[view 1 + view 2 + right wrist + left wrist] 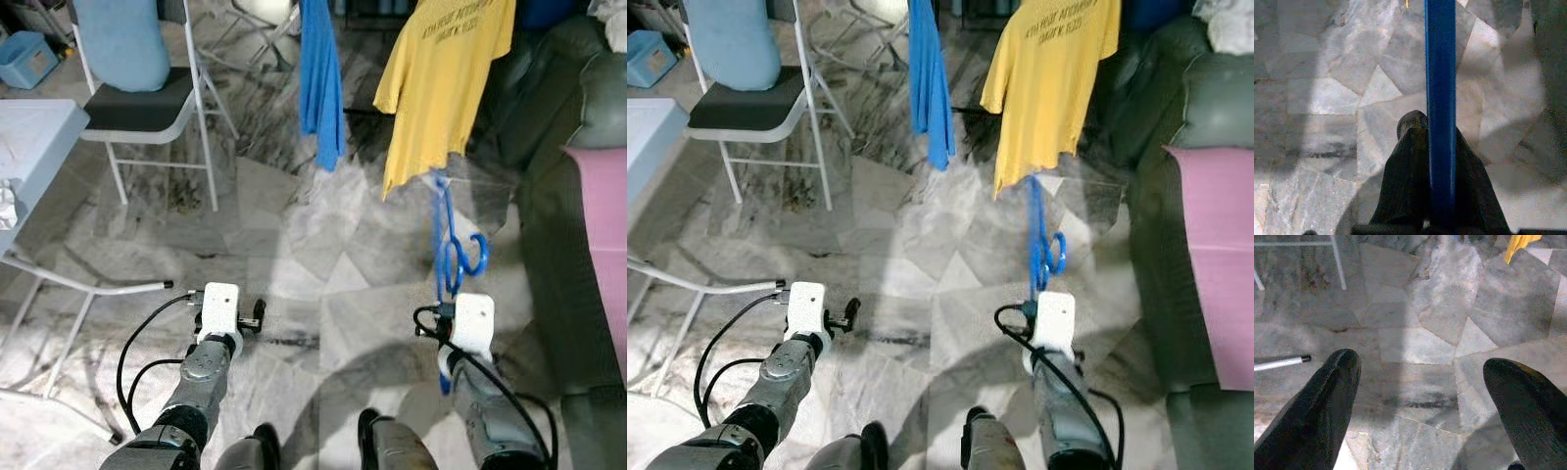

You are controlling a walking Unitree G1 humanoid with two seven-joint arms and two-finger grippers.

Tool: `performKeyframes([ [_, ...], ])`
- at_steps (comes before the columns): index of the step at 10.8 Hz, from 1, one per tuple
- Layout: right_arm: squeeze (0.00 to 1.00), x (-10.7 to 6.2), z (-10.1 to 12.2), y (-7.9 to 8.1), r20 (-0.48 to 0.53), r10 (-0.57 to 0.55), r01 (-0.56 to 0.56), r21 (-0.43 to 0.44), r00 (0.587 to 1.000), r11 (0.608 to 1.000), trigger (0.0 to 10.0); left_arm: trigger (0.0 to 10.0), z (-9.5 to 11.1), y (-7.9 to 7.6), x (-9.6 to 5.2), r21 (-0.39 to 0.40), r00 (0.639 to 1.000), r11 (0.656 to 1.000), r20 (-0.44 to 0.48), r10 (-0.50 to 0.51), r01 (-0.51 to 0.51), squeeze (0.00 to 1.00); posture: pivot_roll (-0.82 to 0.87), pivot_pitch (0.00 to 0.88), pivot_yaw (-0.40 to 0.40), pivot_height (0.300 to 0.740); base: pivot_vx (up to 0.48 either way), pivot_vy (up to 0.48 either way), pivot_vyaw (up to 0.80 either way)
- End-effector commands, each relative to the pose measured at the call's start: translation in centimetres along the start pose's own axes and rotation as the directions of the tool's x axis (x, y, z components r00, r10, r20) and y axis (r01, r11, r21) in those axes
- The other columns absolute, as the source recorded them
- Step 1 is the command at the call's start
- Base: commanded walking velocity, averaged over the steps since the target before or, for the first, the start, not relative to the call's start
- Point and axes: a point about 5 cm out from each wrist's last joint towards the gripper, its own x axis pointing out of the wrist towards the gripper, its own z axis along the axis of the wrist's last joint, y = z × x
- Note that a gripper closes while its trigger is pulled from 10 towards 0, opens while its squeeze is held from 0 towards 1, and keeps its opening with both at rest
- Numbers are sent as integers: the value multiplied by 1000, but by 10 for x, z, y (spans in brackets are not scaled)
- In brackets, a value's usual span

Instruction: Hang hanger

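My right gripper (1432,128) is shut on a blue plastic hanger (443,230). The hanger rises upright from the gripper over the marble floor, its hook (468,257) curling to the right. Its top reaches the hem of a yellow T-shirt (443,78) that hangs ahead. In the right wrist view the hanger's blue bar (1440,88) runs straight out between the two black fingers (1408,166). My left gripper (1425,377) is held low over the floor on the left, open, with nothing between its fingers (1334,391).
A blue cloth (321,78) hangs left of the yellow shirt. A white folding chair (147,108) with a light blue cushion stands at the back left, next to a white table (34,137). A dark sofa (578,137) with a pink cloth (600,245) lines the right.
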Motion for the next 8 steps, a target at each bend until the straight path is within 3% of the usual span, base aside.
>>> performKeyframes([
  [1, 0, -1, -8, 3, -26, -3, 3, 4, 1000, 1000, 10000, 10000, -4, 1, -1, -34, 1000, 999, -21, -5, 4, 0, -207, 127, 69, 740, 0, 0, 0],
  [5, 0, 3, -1, 8, -6, 29, -29, -3, 1000, 1000, 10000, 10000, 18, -7, 8, -75, 998, 996, 37, -47, 49, 0, -216, 105, 80, 740, 0, 0, 0],
  [8, 0, 3, 0, 0, 11, 15, -16, 13, 1000, 1000, 10000, 10000, 17, -11, 8, -81, 997, 995, 38, -62, 65, 0, -232, 99, 85, 740, 312, 0, 0],
])
